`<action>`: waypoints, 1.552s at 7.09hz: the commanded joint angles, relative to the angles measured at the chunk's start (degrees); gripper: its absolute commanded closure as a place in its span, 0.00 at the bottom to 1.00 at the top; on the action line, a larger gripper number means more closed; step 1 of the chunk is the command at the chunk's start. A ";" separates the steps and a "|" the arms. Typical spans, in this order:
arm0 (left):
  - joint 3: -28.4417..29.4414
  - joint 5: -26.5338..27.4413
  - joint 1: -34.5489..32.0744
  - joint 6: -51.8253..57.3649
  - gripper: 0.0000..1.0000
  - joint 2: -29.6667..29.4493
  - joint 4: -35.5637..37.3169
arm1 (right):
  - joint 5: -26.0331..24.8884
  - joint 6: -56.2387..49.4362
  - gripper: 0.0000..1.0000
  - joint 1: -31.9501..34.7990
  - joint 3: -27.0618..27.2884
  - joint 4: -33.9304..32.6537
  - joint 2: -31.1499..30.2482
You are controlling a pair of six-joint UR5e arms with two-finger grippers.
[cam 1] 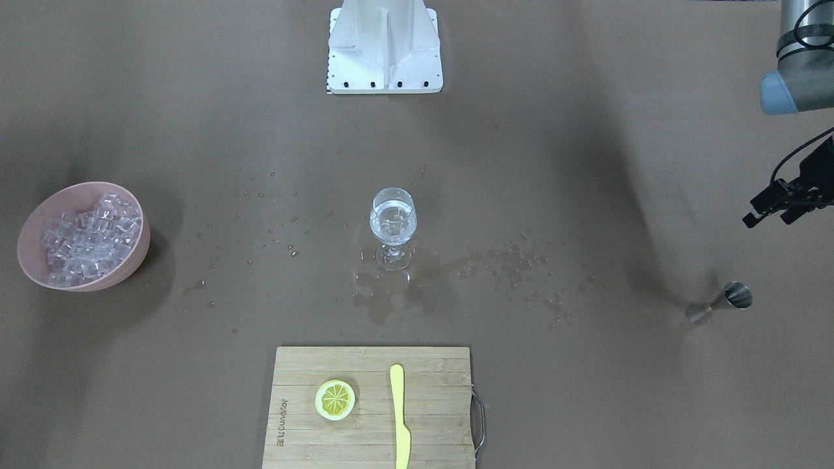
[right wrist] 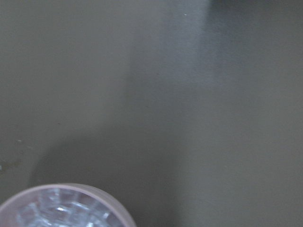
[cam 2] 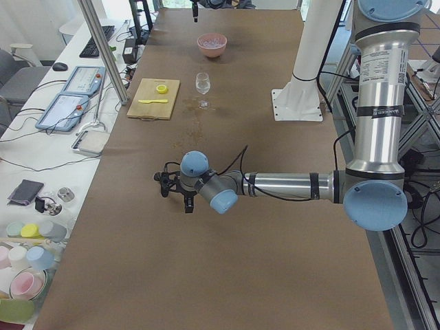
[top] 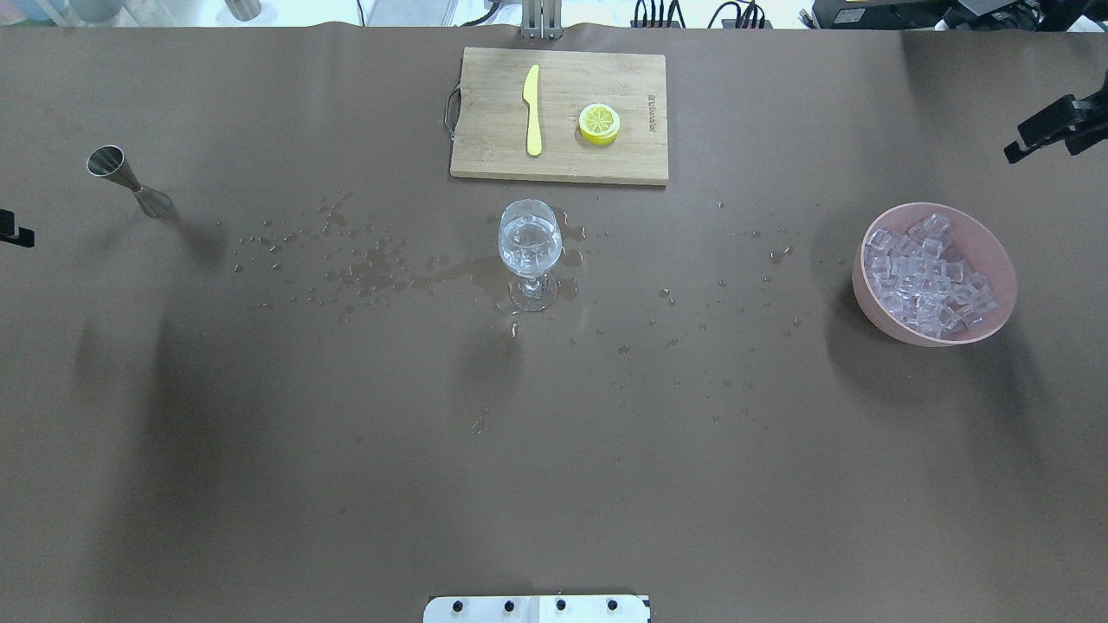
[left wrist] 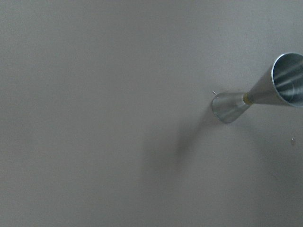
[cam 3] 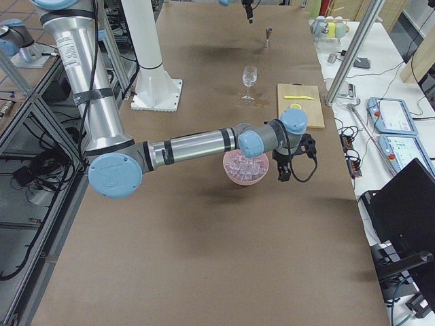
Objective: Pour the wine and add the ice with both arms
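A stemmed glass (cam 1: 393, 221) stands mid-table with clear wine in its bowl; whether ice is in it I cannot tell. It also shows in the overhead view (top: 530, 247). The ice fills a pink bowl (cam 1: 29, 260) (top: 866, 285), whose rim shows in the right wrist view (right wrist: 61, 189). A steel jigger (cam 1: 720, 304) (top: 128, 180) (left wrist: 255, 97) stands upright and looks empty. My left gripper (cam 1: 769, 218) hangs open and empty above the table beside the jigger. My right gripper (top: 1043, 149) hangs open and empty, beyond the bowl.
Spilled drops and a puddle (cam 1: 384, 293) lie around the glass's foot and to both sides. A wooden cutting board (cam 1: 430, 391) at the operators' edge carries a lemon slice (cam 1: 335, 399) and a yellow knife (cam 1: 399, 417). The white pedestal (cam 1: 384, 49) stands at the robot's side.
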 commanded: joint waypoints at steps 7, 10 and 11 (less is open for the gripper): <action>-10.04 1.58 -12.88 34.10 0.01 1.80 34.75 | -5.81 -7.60 0.00 6.79 -1.25 0.03 -8.69; -16.42 4.84 -14.68 38.86 0.01 7.38 38.03 | -5.90 -9.43 0.00 6.71 -1.51 0.03 -9.75; -16.34 6.41 -14.42 38.95 0.01 7.33 38.11 | -5.90 -12.05 0.00 6.71 -1.25 0.12 -10.79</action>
